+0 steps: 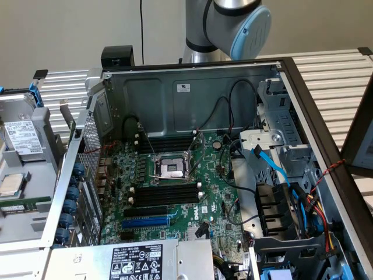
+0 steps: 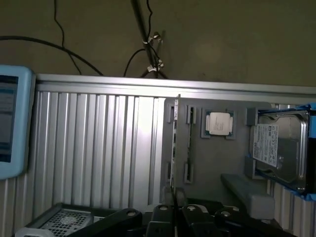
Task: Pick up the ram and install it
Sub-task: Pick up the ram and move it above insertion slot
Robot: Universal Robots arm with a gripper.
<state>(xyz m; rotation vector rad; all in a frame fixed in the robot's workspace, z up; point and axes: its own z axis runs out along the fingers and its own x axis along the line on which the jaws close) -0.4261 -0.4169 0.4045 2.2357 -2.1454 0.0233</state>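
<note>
One ram (image 2: pixel 174 148) is held in the claw above a grey parts tray (image 2: pixel 207 163), where a second ram stands. In the wrist view the held ram is seen edge-on, as a thin pale strip with a greenish side. Its label and chips cannot be made out from this angle. The ram lines up with the centre of the black claw (image 2: pixel 175 218), which sits nearest the camera. The claw is closed on the ram.

The tray rests on a ribbed aluminium bench (image 2: pixel 98 148). Beyond the bench is a plain dim wall (image 2: pixel 237 44), with black cables (image 2: pixel 148 44) hanging in front of it.

On the tray just beside the second ram lies a square processor chip (image 2: pixel 218 123). Past it, a hard drive (image 2: pixel 279 143) sits in a blue-edged carrier.

In the exterior view, the tray is at the exterior view's left, just outside an open computer case (image 1: pixel 192 99). The case's perforated end wall (image 1: pixel 87 146) stands between the tray and the green motherboard (image 1: pixel 175 204).

- Nearest the camera: a power supply unit (image 1: pixel 140 259) with a white label.
- Behind it: a blue expansion slot (image 1: pixel 145 221).
- Next: a bank of long black memory slots (image 1: pixel 166 195).
- Next: the processor socket (image 1: pixel 172 169).
- Beyond the socket: a second bank of black slots.

Blue, black and red wiring (image 1: pixel 291 198) crowds the drive bay at the exterior view's right. The arm (image 1: pixel 233 23), grey with a light-blue joint cap, rises behind the case's far wall.
</note>
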